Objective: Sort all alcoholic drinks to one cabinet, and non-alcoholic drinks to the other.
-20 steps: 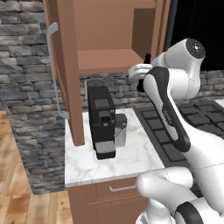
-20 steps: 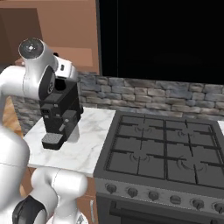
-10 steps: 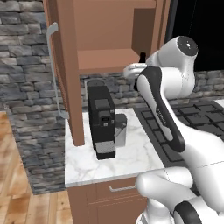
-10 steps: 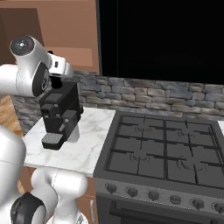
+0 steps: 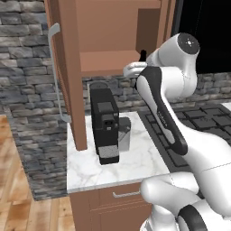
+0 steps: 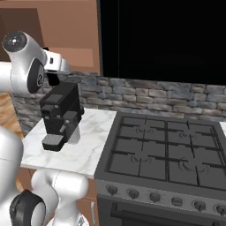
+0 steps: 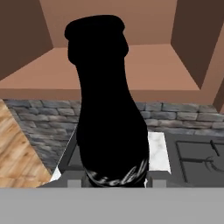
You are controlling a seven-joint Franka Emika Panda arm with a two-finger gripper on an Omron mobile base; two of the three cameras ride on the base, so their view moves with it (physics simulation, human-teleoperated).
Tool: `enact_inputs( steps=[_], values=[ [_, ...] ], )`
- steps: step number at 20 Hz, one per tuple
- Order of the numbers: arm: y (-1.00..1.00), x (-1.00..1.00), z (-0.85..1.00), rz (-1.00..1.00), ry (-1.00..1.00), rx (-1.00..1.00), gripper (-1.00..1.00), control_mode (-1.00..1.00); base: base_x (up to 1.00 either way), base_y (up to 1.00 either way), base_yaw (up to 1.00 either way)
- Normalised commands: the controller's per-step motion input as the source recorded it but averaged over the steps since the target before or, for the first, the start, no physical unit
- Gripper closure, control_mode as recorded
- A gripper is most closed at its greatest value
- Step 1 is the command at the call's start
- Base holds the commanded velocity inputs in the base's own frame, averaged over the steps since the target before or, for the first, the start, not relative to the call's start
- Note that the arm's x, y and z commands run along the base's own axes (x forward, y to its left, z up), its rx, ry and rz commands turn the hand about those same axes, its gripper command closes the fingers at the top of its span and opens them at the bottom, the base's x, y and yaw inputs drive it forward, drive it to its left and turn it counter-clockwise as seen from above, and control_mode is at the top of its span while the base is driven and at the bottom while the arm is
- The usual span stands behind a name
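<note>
The small black bottle (image 7: pixel 109 105) is clamped between the fingers of the gripper (image 5: pixel 143 57), which is held at the front edge of the open cabinet (image 5: pixel 106 27), just level with its shelf (image 5: pixel 108 63). In the hand view the bottle stands upright, close to the camera, with the bare shelf behind it. The cabinet door (image 5: pixel 67 72) is swung wide, its curved grey handle (image 5: pixel 56 72) facing outward. Below the cabinet, a black coffee machine (image 5: pixel 105 124) stands on the marble counter (image 5: pixel 85 169), and a stove (image 6: pixel 163 154) lies to the right of the counter.
</note>
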Motion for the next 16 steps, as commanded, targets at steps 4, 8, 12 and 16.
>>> enact_inputs(
  steps=[4,8,12,16],
  values=[
    [0.12,0.03,0.12,0.0,0.0,0.0,1.0,-1.0,0.0,0.0,0.0],
    [0.09,0.02,0.17,0.0,-0.02,-0.01,1.0,-1.0,0.0,0.0,0.0],
    [0.0,0.03,0.23,0.0,-0.04,0.0,1.0,-1.0,0.0,0.0,0.0],
    [0.0,0.07,0.36,0.0,-0.06,0.0,1.0,-1.0,0.0,0.0,0.0]
  ],
)
